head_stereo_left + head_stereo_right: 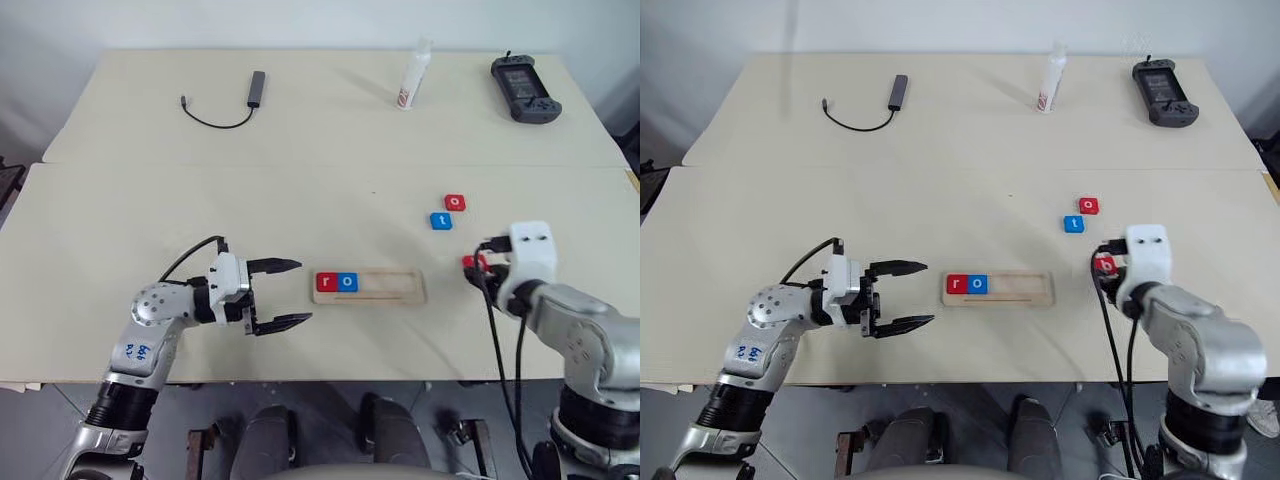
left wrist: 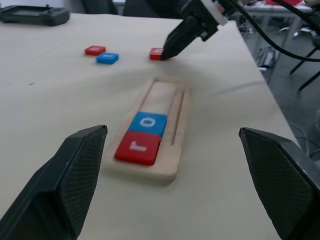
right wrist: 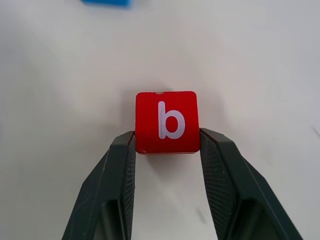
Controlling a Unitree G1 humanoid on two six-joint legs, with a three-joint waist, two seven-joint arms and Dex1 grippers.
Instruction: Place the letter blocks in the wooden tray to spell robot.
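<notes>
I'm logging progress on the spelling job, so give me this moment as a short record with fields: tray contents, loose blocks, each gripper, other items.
tray contents: wooden tray holds red r block and blue o block at its left end, rest of the slot free
loose blocks: blue t block and red o block on the table, close together
right gripper: shut on the red b block
left gripper: open, holding nothing, left of the tray
other items: cable adapter, white bottle, black handheld controller
</notes>
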